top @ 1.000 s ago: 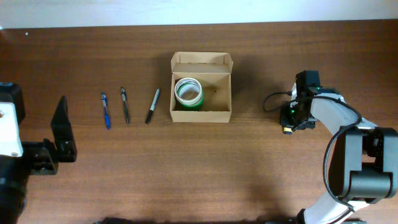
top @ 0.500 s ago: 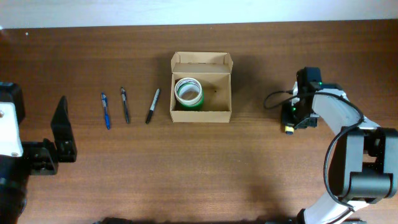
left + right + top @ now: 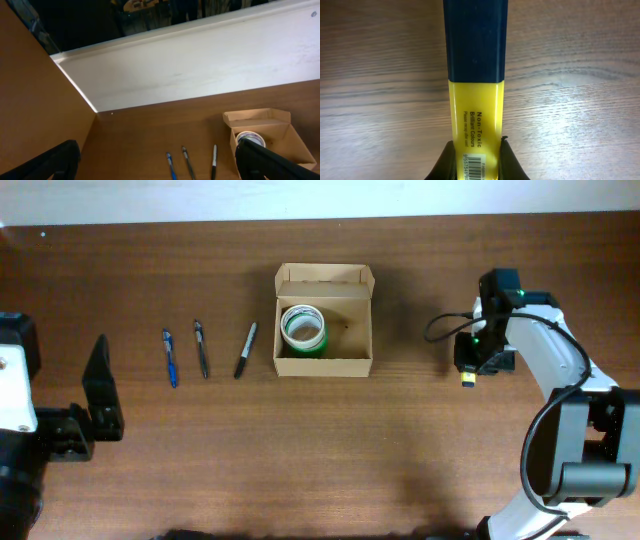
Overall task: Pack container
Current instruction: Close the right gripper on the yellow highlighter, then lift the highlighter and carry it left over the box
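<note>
While the right claw (image 3: pixel 476 167) is closed firmly on a yellow highlighter (image 3: pixel 475 110) (its cap is dark blue), the left claw (image 3: pixel 160 167) stands fully open and holds nothing. The highlighter points with its cap toward the wrist camera, above the wooden table (image 3: pixel 320 460); whether it touches the wood I cannot tell.

The cardboard box (image 3: pixel 323 362) sits in the middle of the table, nearer to the far edge, with its lid flap open and folded back. Inside it, at the left side, stands a roll of tape (image 3: pixel 303 328), white with some green.

Left of the box three writing things lie in a row: a black marker (image 3: pixel 245 349) near the box, then a dark pen (image 3: pixel 201 348), then a blue pen (image 3: pixel 169 358). The right claw with the highlighter is well apart from the box, on its right side. The left claw is at the left edge of the table, well apart from the pens.
</note>
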You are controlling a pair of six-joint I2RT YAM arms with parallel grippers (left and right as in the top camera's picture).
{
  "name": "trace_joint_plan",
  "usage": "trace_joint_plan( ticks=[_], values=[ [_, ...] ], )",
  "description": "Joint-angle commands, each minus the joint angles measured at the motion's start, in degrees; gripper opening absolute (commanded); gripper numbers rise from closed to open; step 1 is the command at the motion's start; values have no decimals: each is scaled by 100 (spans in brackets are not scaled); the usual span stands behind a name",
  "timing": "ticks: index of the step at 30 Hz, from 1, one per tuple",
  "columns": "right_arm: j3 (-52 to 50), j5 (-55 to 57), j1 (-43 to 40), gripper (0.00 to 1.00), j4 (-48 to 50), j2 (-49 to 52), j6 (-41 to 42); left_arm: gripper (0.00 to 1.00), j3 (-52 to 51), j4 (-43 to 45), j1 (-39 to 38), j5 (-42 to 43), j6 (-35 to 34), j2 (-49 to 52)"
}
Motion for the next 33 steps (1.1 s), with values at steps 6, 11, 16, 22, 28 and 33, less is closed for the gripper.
trace_joint_plan(
  ticks=[6,11,16,22,28,33],
  values=[
    [1126,37,682,4,-472,-111,-35,99,-22,-2,-17,44,55,42],
    [1703,37,1104,4,-734,-111,-37,99,-22,-2,-17,44,55,42],
    [2070,37,1443,4,-979,-111,-37,99,-22,-7,-17,46,55,42],
    [2245,37,1773,4,-1233,-111,-37,99,-22,-4,-17,46,55,42],
    [2245,35,2096,4,-1322,-111,-35,99,-22,-4,-17,46,55,42],
    [2245,35,2356,4,-1362,-111,-17,99,-22,-7,-17,46,55,42]
  ],
)
